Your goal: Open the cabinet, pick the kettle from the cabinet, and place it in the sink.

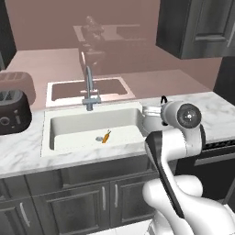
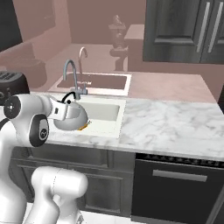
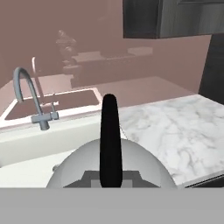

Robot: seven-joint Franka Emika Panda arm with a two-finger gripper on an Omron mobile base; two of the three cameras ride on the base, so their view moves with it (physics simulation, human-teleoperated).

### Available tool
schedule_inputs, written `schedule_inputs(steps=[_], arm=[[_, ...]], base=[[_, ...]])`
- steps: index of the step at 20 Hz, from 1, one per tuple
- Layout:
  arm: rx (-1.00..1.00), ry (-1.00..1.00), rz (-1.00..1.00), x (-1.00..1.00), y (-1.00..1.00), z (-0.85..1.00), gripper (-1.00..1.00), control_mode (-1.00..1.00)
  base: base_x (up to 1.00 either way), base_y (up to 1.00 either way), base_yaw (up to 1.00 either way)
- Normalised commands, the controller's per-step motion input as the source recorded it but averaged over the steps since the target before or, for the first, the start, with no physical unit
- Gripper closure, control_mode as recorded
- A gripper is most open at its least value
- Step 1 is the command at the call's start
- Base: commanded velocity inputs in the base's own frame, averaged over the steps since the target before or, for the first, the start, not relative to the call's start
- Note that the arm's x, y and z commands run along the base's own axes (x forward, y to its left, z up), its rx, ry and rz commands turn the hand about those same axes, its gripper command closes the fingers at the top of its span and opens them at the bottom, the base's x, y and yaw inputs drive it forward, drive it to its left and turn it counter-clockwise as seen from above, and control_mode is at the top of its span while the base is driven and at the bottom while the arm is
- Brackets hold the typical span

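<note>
The silver-grey dome kettle [image 2: 72,119] hangs from my gripper [image 2: 65,105], which is shut on its thin black loop handle [image 3: 109,140]. It hovers over the right end of the off-white sink [image 2: 107,111], close to the basin's right wall. From the left the kettle [image 1: 150,121] is partly behind my arm, at the sink's [image 1: 92,121] right rim. In the hand view its dome [image 3: 144,168] lies just below the camera. The dark cabinet [image 2: 183,30] hangs on the wall to the upper right, its doors closed.
A tall grey faucet [image 1: 88,89] stands behind the basin. A small orange item [image 1: 106,136] lies on the sink floor by the drain. A dark toaster [image 1: 13,108] sits on the counter to the left. Marble counter [image 2: 166,122] stretches right, above a black dishwasher [image 2: 175,188].
</note>
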Motion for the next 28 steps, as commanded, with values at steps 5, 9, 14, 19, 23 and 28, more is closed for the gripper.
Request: schedule_inputs(steps=[5, 9, 14, 19, 23, 28], arm=[[0.0, 0.0, 0.0, 0.0, 0.0, 0.0, 1.0, 1.0], [0.0, 0.0, 0.0, 0.0, 0.0, 0.0, 1.0, 1.0], [0.0, 0.0, 0.0, 0.0, 0.0, 0.0, 1.0, 1.0], [0.0, 0.0, 0.0, 0.0, 0.0, 0.0, 1.0, 1.0], [0.0, 0.0, 0.0, 0.0, 0.0, 0.0, 1.0, 1.0], [0.0, 0.0, 0.0, 0.0, 0.0, 0.0, 1.0, 1.0]], base=[[0.36, -0.42, 0.08], [0.15, -0.26, 0.08], [-0.02, -0.04, 0.01], [0.01, -0.04, 0.0], [-0.03, 0.12, -0.02], [-0.03, 0.4, -0.14]])
